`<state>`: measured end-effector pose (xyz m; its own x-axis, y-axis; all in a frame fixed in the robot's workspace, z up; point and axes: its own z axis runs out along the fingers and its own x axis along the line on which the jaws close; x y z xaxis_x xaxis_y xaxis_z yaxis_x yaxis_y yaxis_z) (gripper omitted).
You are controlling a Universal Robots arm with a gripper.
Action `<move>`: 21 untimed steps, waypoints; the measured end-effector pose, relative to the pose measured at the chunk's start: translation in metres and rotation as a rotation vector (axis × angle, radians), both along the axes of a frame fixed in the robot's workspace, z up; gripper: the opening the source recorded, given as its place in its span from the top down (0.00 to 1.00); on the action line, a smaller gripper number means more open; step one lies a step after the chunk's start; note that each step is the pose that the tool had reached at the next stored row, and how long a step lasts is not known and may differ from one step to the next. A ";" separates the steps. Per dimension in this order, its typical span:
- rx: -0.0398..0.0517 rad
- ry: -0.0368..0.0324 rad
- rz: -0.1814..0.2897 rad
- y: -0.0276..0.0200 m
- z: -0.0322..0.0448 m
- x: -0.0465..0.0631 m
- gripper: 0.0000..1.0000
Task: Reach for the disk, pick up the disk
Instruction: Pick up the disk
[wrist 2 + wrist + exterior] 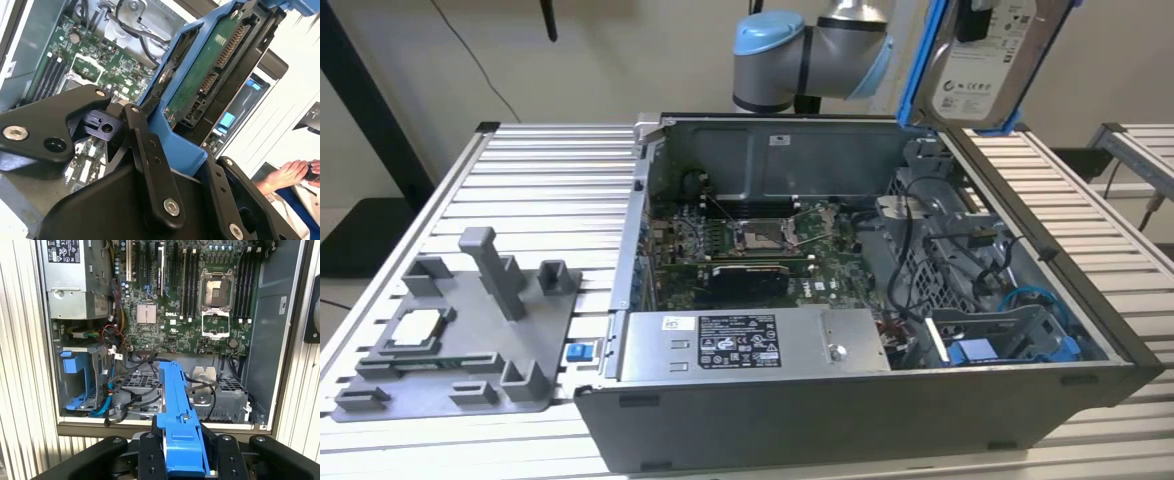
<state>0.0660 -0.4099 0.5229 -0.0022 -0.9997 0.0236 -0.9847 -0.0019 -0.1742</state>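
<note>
The disk [983, 70], a silver-grey drive with a white label in a blue bracket, hangs tilted in the air above the far right corner of the open computer case [854, 440] in the exterior view. My gripper [974, 20] is shut on it from above. In the second wrist view the disk [207, 80] shows its green circuit side and connector, with black fingers [150, 150] clamped on the blue bracket. In the first wrist view the bracket's blue edge [177, 400] runs between the two fingers [150, 450], high over the case.
Inside the case lie the motherboard [761, 240], a power supply [747, 345], loose cables and a blue caddy [987, 350] in the drive bay. A grey fixture [454, 330] with a small silver chip sits at the exterior view's left. A person's hand [290, 172] rests beyond the table.
</note>
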 end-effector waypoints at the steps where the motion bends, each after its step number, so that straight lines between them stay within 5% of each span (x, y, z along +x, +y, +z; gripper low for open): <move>1: -0.0001 0.0009 0.000 -0.0028 0.0000 0.000 1.00; 21: -0.0001 0.0192 0.000 -0.0544 0.0000 0.004 1.00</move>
<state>0.0702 -0.4643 0.5229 -0.0019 -0.9997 0.0237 -0.9879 -0.0018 -0.1553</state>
